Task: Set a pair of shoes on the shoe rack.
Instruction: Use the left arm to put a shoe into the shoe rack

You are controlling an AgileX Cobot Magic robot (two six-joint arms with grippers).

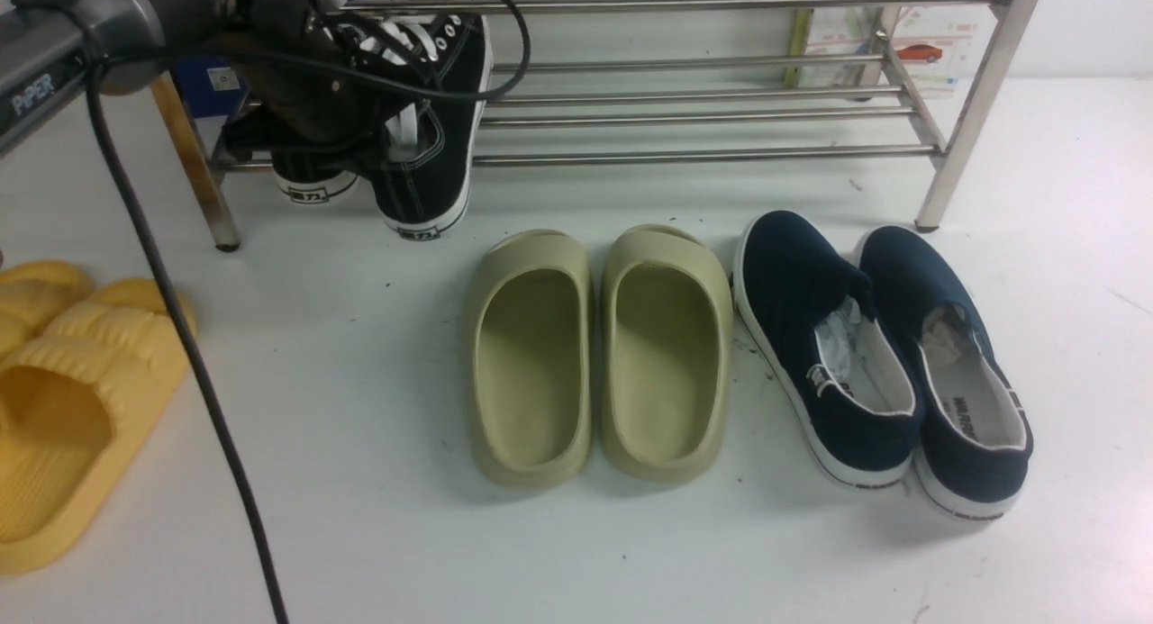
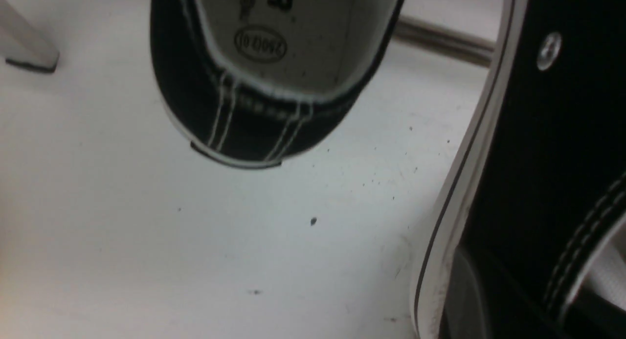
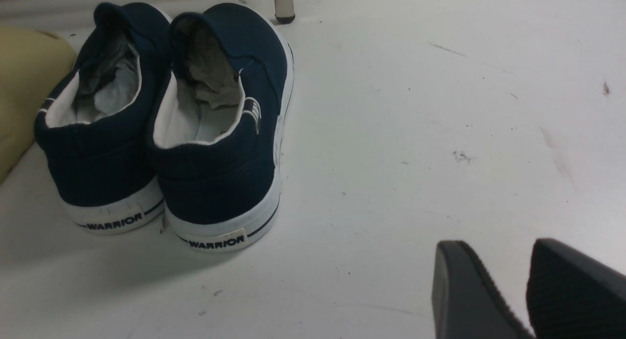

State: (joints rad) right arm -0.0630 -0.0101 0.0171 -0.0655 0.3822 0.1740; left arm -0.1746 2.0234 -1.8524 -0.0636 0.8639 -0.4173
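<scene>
The pair of black sneakers (image 1: 432,147) sits at the left end of the shoe rack (image 1: 685,156), heels overhanging its lower shelf. The left tool (image 1: 365,142) is closed among them, its grip hidden. The right tool (image 3: 496,251) hovers open and empty above the surface (image 3: 391,133).

Olive slides (image 1: 540,363) sit between yellow slides (image 1: 72,381) and navy slip-ons (image 1: 793,291).

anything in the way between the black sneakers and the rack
Nothing visible. The sneakers are against the rack's left end, with bare bars beside them. The green slides and navy slip-ons sit on the floor in front, to the right.
</scene>
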